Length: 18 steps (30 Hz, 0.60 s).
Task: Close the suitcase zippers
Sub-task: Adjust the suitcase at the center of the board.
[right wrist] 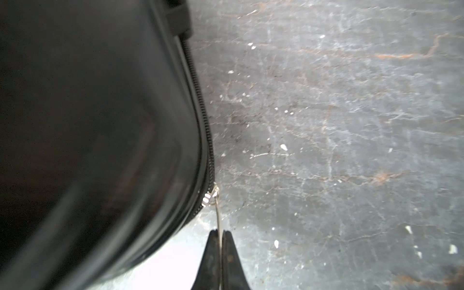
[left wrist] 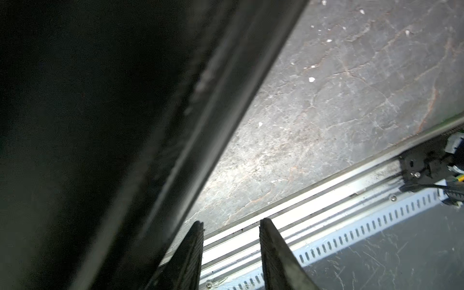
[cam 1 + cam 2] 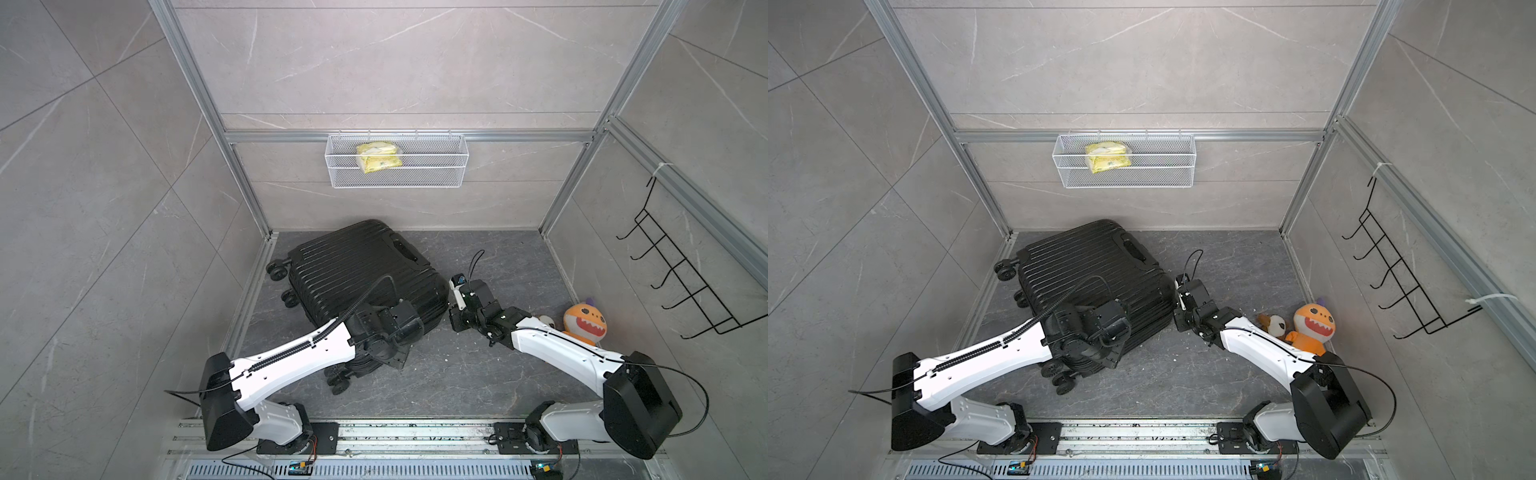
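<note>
Now my right hand (image 1: 220, 231) pinches the zipper pull (image 1: 218, 211) to draw it along the suitcase (image 1: 100, 125); left hand (image 2: 231, 221) half-open, empty.

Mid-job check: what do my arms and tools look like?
The left arm and right arm have white shells with black joints. A ribbed black cable sleeve runs along the left one; a thin black cable along the right. The left tool and right tool each have two tapered black fingers.
</note>
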Motion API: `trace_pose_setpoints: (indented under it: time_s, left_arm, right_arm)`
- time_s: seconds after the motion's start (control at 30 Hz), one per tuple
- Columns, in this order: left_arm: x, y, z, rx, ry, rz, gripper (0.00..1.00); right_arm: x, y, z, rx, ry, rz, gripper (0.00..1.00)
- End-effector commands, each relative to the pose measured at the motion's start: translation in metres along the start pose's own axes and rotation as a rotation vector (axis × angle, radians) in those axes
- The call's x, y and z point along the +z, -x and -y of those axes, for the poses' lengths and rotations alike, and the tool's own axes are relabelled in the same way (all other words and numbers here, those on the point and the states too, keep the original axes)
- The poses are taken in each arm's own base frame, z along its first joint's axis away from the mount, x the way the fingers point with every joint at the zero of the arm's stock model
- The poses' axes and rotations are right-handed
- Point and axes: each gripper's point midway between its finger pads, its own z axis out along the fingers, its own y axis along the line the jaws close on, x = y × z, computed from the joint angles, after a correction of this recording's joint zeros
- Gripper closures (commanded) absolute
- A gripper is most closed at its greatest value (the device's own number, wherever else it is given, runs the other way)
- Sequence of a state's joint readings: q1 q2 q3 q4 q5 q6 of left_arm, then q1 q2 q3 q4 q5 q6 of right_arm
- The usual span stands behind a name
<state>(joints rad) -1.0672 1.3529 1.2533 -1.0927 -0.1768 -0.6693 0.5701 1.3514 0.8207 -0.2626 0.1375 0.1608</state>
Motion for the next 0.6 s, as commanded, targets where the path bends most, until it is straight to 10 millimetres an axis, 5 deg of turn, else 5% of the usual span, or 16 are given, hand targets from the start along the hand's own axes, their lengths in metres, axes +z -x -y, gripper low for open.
trace_pose_setpoints:
  time_s: [0.0, 0.37, 0.57]
  left_arm:
    - [-0.002, -0.002, -0.07, -0.139, 0.238, 0.054, 0.58]
    - [-0.01, 0.009, -0.121, -0.321, 0.228, 0.18, 0.54]
    - [-0.051, 0.043, -0.117, -0.265, 0.205, 0.3, 0.53]
  right_arm:
    - [-0.008, -0.03, 0.023, 0.0, -0.084, -0.105, 1.0]
    - [-0.009, -0.03, -0.033, -0.013, 0.134, -0.098, 1.0]
    - [-0.007, -0.029, -0.074, -0.098, 0.213, -0.065, 1.0]
